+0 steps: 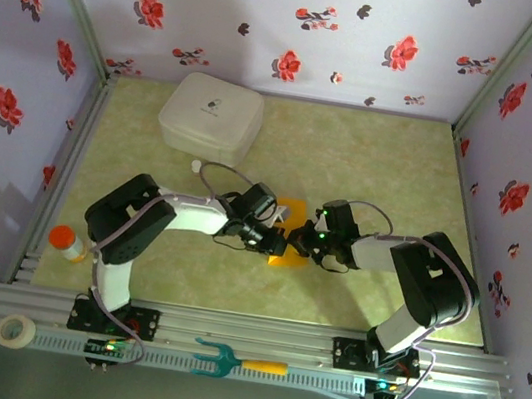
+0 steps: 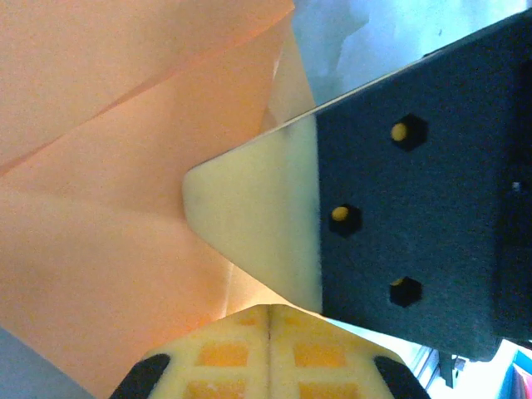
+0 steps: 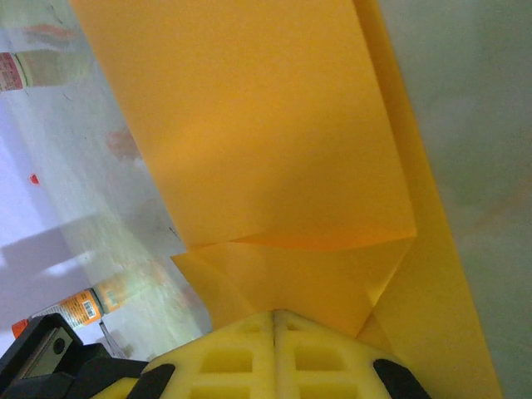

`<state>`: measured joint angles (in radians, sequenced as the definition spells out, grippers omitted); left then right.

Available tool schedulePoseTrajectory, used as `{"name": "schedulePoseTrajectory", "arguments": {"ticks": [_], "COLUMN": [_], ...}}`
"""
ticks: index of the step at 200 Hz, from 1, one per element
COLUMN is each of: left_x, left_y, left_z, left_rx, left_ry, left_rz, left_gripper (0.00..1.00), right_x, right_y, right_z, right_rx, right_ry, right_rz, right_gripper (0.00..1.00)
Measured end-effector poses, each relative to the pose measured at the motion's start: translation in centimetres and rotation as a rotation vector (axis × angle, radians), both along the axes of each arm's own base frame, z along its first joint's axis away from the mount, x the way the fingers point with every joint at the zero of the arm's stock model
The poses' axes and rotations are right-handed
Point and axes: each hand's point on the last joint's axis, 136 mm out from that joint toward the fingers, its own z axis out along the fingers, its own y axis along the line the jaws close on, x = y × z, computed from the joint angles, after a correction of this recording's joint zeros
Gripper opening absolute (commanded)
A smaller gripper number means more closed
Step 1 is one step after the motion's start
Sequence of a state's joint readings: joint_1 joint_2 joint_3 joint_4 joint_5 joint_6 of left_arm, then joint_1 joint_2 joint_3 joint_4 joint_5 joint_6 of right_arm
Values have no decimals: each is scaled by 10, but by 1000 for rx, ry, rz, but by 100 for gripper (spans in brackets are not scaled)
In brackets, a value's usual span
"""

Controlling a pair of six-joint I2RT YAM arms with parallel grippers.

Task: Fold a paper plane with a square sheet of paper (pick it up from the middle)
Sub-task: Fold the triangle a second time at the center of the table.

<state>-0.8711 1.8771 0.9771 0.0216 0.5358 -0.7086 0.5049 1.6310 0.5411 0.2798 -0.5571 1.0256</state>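
Orange paper (image 1: 289, 226) is lying flat on the table (image 1: 381, 177), mid-fold. Layers are overlapping, with a slanting crease and a turned-in corner just ahead of the right gripper (image 3: 274, 326). It is not yet a narrow dart.

The left gripper (image 2: 270, 331) is meeting it from the opposite side, the two tips close together over the sheet. Both grippers are standing closed, pads together. The tips are sitting at the paper, but I cannot tell whether any layer is pinched.

Step in hand, by my reading: pressing down a crease.

The next move is likely calling for one tip pinning the sheet while the other is lifting a free edge, slowly, as thin paper slips.

A white box (image 1: 211, 115) is sitting well beyond both grippers. A small bottle (image 1: 65, 242) is standing far out on the left arm's outer side.
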Motion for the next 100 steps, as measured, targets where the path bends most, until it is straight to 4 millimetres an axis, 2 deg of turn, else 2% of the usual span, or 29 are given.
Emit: {"name": "schedulePoseTrajectory", "arguments": {"ticks": [62, 100], "left_x": [-6, -7], "left_y": [7, 9], "left_z": [-11, -11], "left_rx": [19, 12], "left_ry": [15, 1], "left_rz": [0, 3], "left_gripper": [0, 0], "right_x": [0, 0], "right_y": [0, 0], "right_z": [0, 0], "right_rx": [-1, -1], "right_ry": [0, 0], "right_rz": [0, 0], "right_gripper": [2, 2]}}
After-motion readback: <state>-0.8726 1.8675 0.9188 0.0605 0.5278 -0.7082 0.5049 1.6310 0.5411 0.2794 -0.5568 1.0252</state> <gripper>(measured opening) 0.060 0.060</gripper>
